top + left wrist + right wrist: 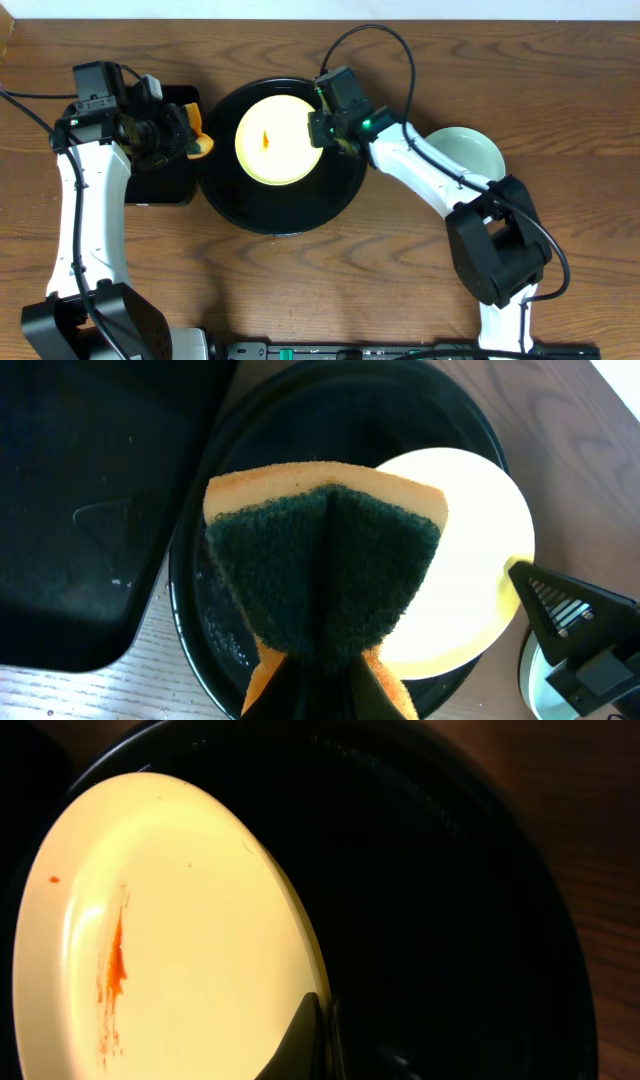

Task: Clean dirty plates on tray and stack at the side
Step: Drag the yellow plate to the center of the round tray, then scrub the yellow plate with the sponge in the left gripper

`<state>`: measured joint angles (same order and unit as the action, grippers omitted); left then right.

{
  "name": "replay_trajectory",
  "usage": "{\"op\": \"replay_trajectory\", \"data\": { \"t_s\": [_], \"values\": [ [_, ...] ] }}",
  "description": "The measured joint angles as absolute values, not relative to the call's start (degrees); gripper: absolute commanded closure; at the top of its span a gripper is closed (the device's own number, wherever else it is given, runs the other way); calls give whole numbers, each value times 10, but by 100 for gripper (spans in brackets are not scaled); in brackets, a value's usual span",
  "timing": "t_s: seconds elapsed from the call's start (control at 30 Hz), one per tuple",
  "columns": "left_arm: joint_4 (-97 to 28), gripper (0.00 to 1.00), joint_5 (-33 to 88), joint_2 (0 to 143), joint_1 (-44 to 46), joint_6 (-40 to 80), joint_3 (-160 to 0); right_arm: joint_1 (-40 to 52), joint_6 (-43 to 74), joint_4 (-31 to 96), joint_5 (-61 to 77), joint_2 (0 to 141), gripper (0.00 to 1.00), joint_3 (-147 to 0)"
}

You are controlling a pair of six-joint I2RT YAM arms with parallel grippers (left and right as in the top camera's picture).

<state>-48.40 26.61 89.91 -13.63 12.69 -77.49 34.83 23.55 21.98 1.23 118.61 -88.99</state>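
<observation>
One yellow plate [285,150] in tray [222,195] — streak [266,139] runs top-to-bottom overhead | right gripper [318,128] pinches its rim | left gripper [190,140] clamps sponge [203,145]

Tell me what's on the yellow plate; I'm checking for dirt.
The yellow plate carries an orange sauce streak and one orange speck near its rim. The right gripper hides a bit of rim with its jaws.
</observation>
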Motion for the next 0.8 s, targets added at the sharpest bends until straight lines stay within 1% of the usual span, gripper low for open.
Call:
{"op": "replay_trajectory", "data": {
  "t_s": [0.13,0.27,0.5,0.8],
  "values": [
    [-479,92,264,899,-114,127,-771,351,239,220,-6,1186,99,-890],
    [-445,92,258,907,-65,126,-749,351,241,227,-16,1187,99,-890],
    [-389,92,238,973,8,120,-730,351,242,231,-20,1187,99,-890],
    [-332,92,235,1037,62,76,-727,351,242,232,-22,1187,99,-890]
  ]
}}
